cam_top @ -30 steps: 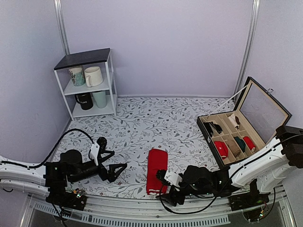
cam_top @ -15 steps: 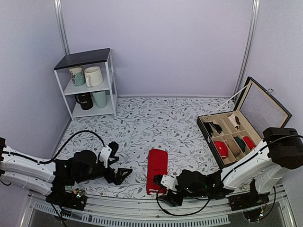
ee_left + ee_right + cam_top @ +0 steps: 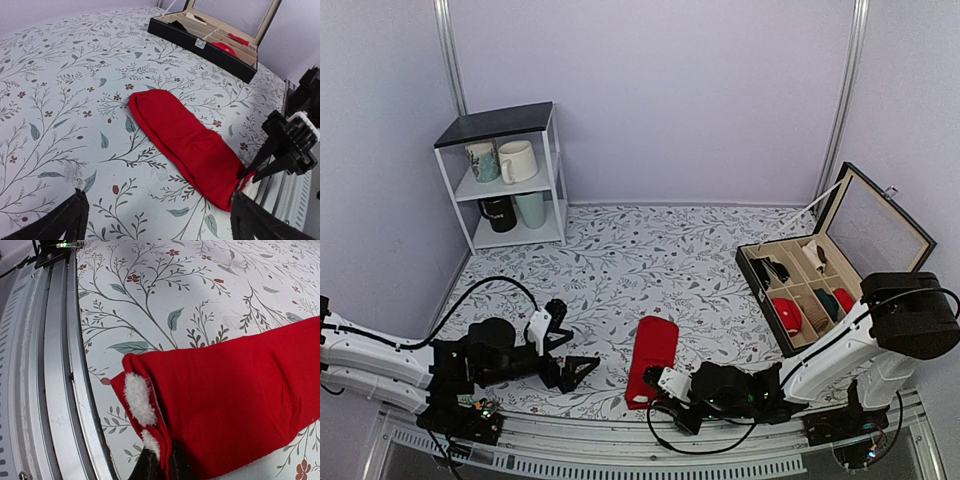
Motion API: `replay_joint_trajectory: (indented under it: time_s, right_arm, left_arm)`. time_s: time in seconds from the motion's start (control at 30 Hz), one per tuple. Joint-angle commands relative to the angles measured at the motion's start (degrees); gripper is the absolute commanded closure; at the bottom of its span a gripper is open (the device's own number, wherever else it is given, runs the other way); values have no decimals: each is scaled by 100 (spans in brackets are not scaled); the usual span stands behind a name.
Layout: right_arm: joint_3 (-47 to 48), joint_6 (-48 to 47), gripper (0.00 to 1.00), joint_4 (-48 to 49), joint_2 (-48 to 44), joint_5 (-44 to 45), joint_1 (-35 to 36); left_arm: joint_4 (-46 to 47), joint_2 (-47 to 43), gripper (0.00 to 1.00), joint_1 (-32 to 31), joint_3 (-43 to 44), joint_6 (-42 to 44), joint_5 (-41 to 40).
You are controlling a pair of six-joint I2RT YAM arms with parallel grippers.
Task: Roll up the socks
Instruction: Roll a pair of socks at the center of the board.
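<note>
Front-centre on the bench [image 3: 650,250], between the two arms: the socks [image 3: 651,358] lie flat as one long red strip, well apart from the open compartment case [image 3: 760,276] at the right.

Diffs vs a second ago:
- right gripper [image 3: 663,386] was standing wide just short of the strip's near end; its jaws are now pinched shut on that near hem (the right wrist view shows both tips clamped on the red knit).
- the gripped end is turned up off the bench, with white fleecy lining [image 3: 137,400] showing along the edge.
- the strip has skewed a little: near end dragged toward the left arm, far end about where it was.
- left gripper [image 3: 577,338] still sits just left of the strip, not touching it. Its jaws are spread fully, holding nothing, same as before.

No change at the case or at the white shelf [image 3: 505,125] with mugs, back left.
</note>
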Motion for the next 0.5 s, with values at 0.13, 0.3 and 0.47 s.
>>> replay_joint_trajectory:
  time_s: [0.13, 0.3, 0.47]
  right_arm:
    - [-61, 1022, 96, -651, 125, -1507, -440]
    - [-110, 1804, 97, -897, 146, -2231, -1013]
    - [118, 2087, 98, -1610, 238, -2440, -1258]
  left_arm:
    - [671, -311, 1, -96, -229, 987, 938]
    - [1170, 1, 1, -154, -258, 1515, 1662]
    - [1699, 561, 0, -161, -262, 1637, 1894]
